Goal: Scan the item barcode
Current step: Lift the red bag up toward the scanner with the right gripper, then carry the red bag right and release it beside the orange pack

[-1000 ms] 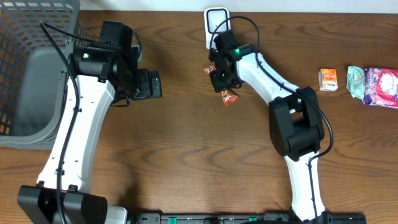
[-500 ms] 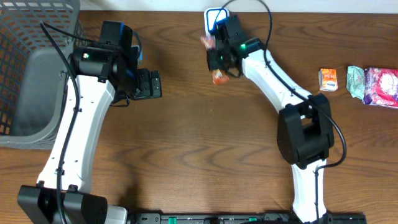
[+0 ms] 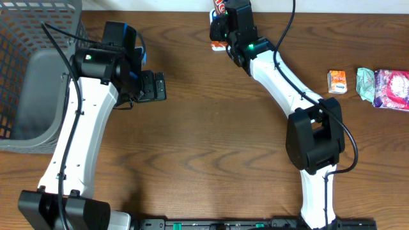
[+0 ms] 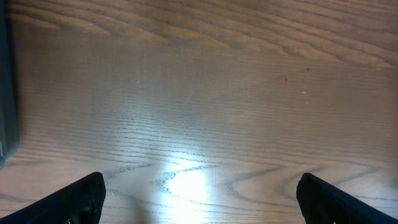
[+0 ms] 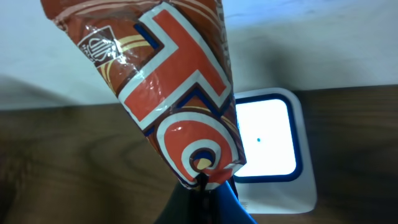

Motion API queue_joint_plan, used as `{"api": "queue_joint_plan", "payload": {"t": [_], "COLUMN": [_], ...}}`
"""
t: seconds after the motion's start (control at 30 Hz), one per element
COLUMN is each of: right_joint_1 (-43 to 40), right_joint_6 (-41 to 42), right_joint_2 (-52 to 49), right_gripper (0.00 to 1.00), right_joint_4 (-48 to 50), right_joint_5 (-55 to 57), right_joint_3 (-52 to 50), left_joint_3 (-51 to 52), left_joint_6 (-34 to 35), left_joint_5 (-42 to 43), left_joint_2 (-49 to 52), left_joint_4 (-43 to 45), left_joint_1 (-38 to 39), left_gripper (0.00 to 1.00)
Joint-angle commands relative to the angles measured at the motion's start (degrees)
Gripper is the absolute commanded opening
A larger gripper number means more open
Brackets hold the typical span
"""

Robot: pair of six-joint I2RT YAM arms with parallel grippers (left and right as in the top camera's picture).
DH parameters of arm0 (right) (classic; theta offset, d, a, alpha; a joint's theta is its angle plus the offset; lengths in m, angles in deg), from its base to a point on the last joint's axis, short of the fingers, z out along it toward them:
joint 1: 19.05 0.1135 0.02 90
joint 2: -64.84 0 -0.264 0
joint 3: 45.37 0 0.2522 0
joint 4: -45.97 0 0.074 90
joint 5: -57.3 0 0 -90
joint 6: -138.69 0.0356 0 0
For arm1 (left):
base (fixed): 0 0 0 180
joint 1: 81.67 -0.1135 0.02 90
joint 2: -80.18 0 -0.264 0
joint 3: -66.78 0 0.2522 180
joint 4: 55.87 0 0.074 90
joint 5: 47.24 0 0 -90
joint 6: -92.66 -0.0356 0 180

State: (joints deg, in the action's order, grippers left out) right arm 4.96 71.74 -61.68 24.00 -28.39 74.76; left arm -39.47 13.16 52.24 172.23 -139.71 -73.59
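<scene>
The item is an orange, red and white snack packet (image 5: 177, 93). My right gripper (image 5: 202, 182) is shut on its middle and holds it up at the table's far edge. Just behind and to the right of the packet stands the scanner (image 5: 267, 140), a white unit with a lit window and a blue rim. In the overhead view the packet (image 3: 218, 6) shows above the right gripper, which hides most of the scanner. No barcode shows on the side facing the wrist camera. My left gripper (image 4: 202, 202) hangs open over bare wood at left centre (image 3: 153, 86).
A grey wire basket (image 3: 25, 76) fills the left edge of the table. At the far right lie a small orange box (image 3: 337, 82), a green packet (image 3: 365, 83) and a pink packet (image 3: 393, 89).
The right arm has carried the packet away from the table's middle to the far edge, in front of the scanner. The left arm has stayed still.
</scene>
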Motion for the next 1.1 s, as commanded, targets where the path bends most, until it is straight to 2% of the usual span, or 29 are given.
{"api": "queue_joint_plan", "payload": {"t": [0.0, 0.3, 0.6, 0.87, 1.07], "right_joint_1": [0.13, -0.42, -1.92, -4.94, -9.84], "right_joint_6": [1.79, -2.97, -5.2, -5.46, -5.51], "right_joint_2": [-2.12, -5.29, -7.37, -3.74, 1.46], "right_gripper": [0.01, 0.01, 0.01, 0.01, 0.01], "right_joint_4": [0.26, 8.81, 8.7, 5.49, -5.51], "right_joint_5": [5.9, 9.09, 9.11, 9.09, 9.35], "right_joint_3": [0.81, 0.81, 0.79, 0.79, 0.81], "left_joint_3": [0.2, 0.2, 0.2, 0.2, 0.2], "left_joint_6": [0.28, 0.28, 0.28, 0.28, 0.28], "left_joint_5": [-0.57, -0.57, -0.57, -0.57, -0.57], "left_joint_2": [0.11, 0.11, 0.11, 0.11, 0.11], "left_joint_4": [-0.15, -0.15, -0.15, -0.15, -0.15], "left_joint_1": [-0.02, -0.02, -0.02, -0.02, -0.02], "left_gripper": [0.98, 0.98, 0.98, 0.98, 0.98]}}
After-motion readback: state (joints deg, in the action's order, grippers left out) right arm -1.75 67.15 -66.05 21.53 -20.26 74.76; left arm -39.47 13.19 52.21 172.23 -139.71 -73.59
